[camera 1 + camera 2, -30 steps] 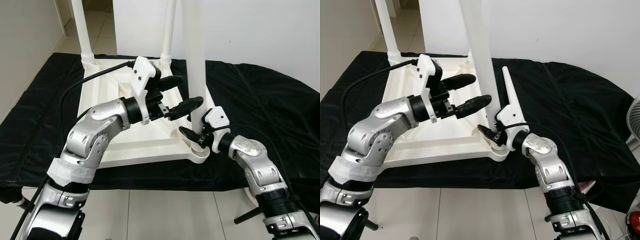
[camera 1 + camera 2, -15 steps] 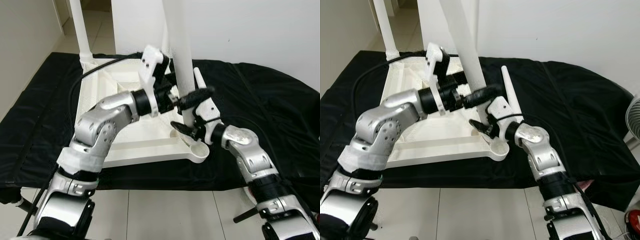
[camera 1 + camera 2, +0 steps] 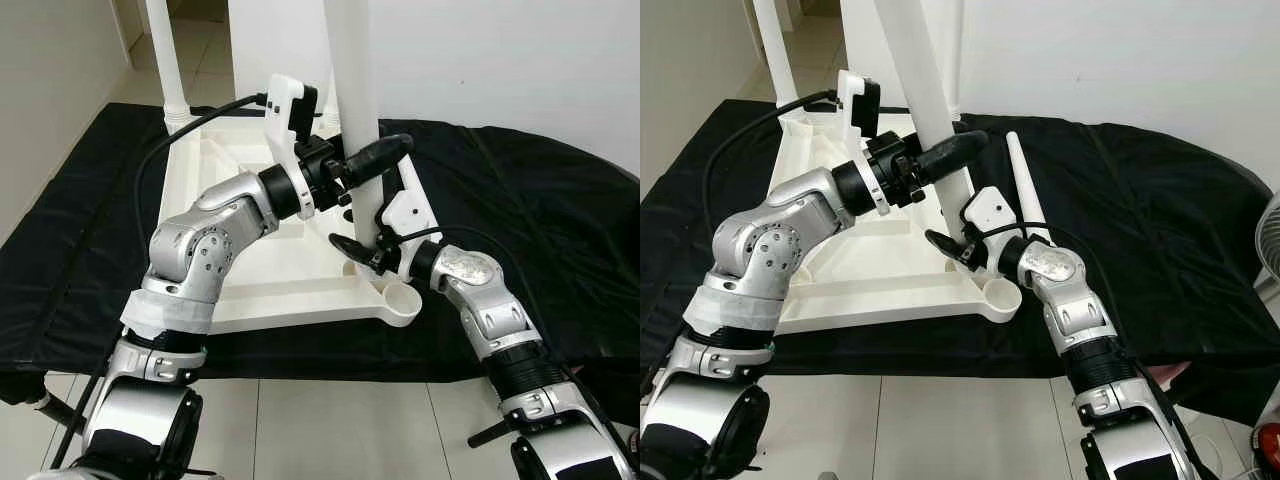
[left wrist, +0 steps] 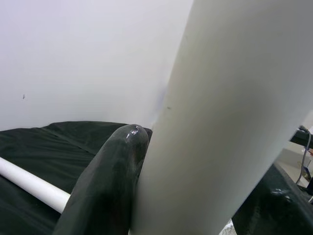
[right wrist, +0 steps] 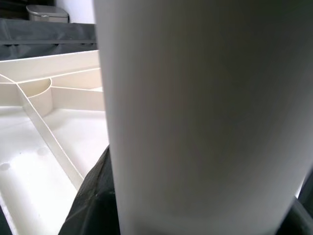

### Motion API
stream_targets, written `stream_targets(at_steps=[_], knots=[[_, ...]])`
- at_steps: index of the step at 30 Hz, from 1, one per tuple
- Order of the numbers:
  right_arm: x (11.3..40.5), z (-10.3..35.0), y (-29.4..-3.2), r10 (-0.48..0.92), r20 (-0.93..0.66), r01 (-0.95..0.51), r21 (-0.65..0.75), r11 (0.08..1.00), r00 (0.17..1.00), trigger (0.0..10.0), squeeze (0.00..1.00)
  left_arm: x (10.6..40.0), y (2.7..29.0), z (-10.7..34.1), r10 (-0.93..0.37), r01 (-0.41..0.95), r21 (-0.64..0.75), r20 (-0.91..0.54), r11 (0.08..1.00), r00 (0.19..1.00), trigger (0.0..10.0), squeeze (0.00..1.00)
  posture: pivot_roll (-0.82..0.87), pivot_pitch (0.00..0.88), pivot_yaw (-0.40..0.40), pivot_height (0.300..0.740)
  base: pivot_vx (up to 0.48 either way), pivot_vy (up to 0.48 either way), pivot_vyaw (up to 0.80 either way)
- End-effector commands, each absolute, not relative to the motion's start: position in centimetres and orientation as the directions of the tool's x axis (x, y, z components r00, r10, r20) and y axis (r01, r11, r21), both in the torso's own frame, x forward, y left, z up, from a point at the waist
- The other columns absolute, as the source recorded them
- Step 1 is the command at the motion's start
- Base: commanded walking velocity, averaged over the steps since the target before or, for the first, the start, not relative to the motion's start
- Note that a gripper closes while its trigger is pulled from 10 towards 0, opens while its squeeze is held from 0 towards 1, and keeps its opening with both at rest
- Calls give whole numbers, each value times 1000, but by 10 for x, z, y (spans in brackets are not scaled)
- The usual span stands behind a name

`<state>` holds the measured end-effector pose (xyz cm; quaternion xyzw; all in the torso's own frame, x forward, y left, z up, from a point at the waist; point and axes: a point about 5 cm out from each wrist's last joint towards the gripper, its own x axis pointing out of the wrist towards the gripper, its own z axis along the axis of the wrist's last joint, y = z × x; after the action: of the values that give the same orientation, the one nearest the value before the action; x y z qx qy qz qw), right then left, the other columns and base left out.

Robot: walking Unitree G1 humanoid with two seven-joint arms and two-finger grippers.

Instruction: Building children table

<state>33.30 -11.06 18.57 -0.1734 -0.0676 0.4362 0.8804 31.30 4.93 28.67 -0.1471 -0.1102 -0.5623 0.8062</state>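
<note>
Table leg [image 3: 352, 90] stands upright, both hands clasping it.

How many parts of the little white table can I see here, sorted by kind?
Table top: 1
Legs: 4, namely the two standing legs at the far corners, the held leg clamped by the left gripper and the right gripper, and the lying leg on the black cloth
Total: 5
</note>
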Motion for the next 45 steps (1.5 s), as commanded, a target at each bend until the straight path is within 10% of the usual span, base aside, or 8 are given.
stream_targets(at_steps=[1, 7, 8, 20, 21, 23, 45], knots=[[335, 184, -110, 784, -40, -739, -367, 565, 619, 10000, 0, 307, 37, 295, -887, 965, -111, 380, 237, 262, 0, 0, -63, 0, -33, 740, 0, 0, 0], [340, 186, -109, 748, -1, -705, -333, 626, 664, 10000, 0, 311, 37, 300, -869, 950, -117, 385, 289, 311, 0, 0, -62, 0, -36, 740, 0, 0, 0], [342, 187, -109, 737, 20, -705, -277, 653, 676, 10000, 1000, 315, 36, 302, -858, 937, -121, 379, 327, 348, 10000, 0, -61, 0, -37, 740, 0, 0, 0], [354, 195, -101, 634, 82, -591, -286, 754, 769, 10000, 1000, 340, 33, 314, -788, 832, -156, 269, 532, 554, 10000, 0, -58, 0, -34, 740, 0, 0, 0], [357, 196, -99, 606, 87, -563, -284, 776, 791, 10000, 173, 342, 32, 316, -776, 821, -162, 270, 548, 571, 10000, 0, -58, 0, -34, 740, 0, 0, 0], [361, 198, -97, 574, 96, -534, -271, 801, 813, 10000, 0, 346, 31, 319, -759, 804, -152, 268, 575, 593, 10000, 0, -54, 0, -34, 740, 0, 0, 0], [394, 216, -67, 224, 165, -184, -230, 956, 961, 10000, 0, 369, 9, 351, -610, 640, -13, 289, 768, 738, 10000, 0, -44, 0, -67, 740, 0, 0, 0]])
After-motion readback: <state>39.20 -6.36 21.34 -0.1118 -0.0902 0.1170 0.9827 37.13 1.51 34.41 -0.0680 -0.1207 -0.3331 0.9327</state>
